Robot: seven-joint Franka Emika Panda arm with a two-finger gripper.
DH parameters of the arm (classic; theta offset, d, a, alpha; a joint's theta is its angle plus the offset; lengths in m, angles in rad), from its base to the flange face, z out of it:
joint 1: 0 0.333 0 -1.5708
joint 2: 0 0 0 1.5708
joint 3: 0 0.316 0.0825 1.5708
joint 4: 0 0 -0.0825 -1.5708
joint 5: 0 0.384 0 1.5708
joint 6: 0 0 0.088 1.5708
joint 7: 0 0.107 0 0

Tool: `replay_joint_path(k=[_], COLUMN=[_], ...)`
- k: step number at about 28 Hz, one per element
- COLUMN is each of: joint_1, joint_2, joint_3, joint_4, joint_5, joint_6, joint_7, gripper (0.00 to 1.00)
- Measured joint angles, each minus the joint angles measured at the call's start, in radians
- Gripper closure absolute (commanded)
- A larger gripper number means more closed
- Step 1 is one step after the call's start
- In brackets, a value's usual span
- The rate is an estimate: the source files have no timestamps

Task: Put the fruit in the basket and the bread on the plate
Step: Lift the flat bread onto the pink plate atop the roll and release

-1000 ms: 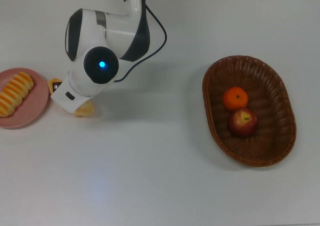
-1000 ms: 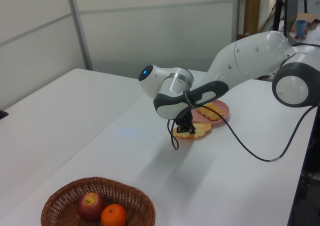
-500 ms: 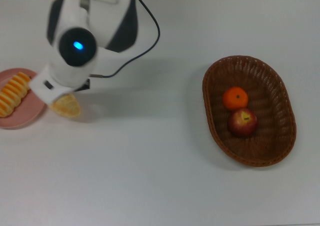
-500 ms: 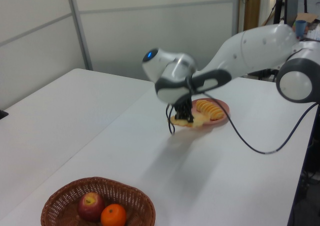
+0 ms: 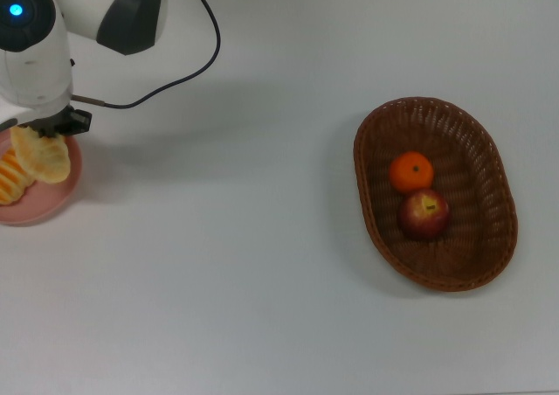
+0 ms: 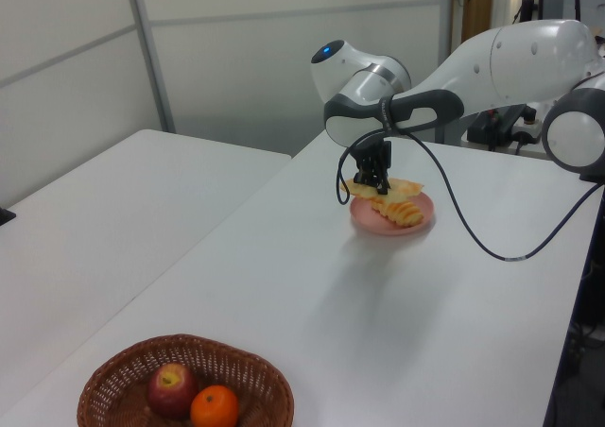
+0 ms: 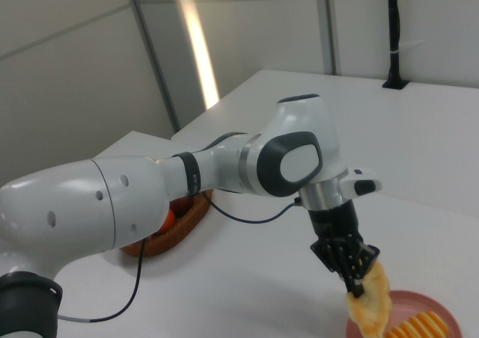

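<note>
The gripper has carried the flat loaf from the bare surface near the left edge in the top view to a spot over the pink plate, fingers clamped on it. A second ago the loaf lay just off the plate; now it hangs above the plate's rim, beside the ridged roll already on it. The mandarin and apple sit unmoved in the basket. Judging by this, only lowering and release remain. No brand, label or writing is readable.
</note>
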Motion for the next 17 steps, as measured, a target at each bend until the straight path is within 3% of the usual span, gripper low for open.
replay_joint_path(k=[5,12,15,17], joint_1=[-0.004,-0.004,-0.005,-0.005], joint_2=[0.010,0.023,0.033,0.037], joint_3=[0.000,-0.010,-0.023,-0.030], joint_4=[-0.001,-0.003,-0.004,-0.004], joint_5=[-0.008,-0.060,-0.069,-0.073], joint_6=[0.031,0.031,0.033,0.034], joint_7=[-0.001,-0.004,-0.005,-0.006], gripper=[1.00,1.00,0.92,0.79])
